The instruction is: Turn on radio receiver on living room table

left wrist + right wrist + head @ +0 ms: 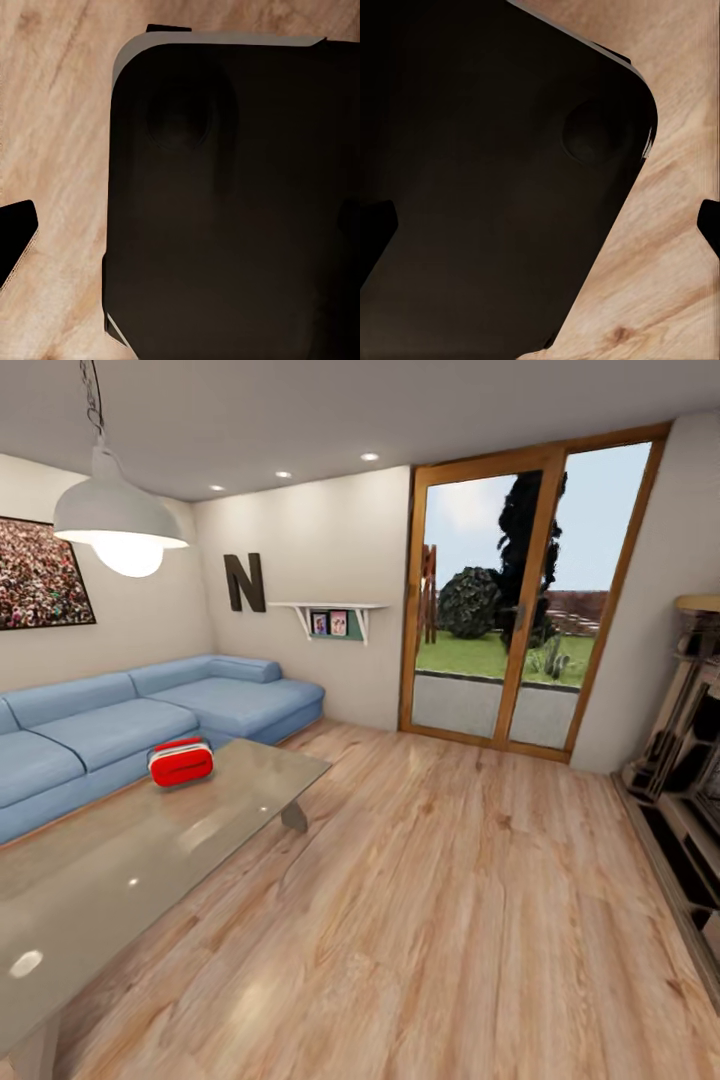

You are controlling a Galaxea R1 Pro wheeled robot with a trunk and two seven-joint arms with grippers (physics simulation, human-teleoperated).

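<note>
Radio receiver sits untouched on the worktop, far left, before the sofa; approach and switching-on remain; jaws' state: cannot tell for either arm.

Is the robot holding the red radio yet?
No. The radio receiver sits alone on the table, untouched. Both wrist views look down at dark robot body and wood floor; nothing sits between the jaws.

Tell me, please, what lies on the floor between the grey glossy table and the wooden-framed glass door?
In the head view, just bare light wood plank floor separates the grey glossy table from the wooden-framed glass door.
</note>
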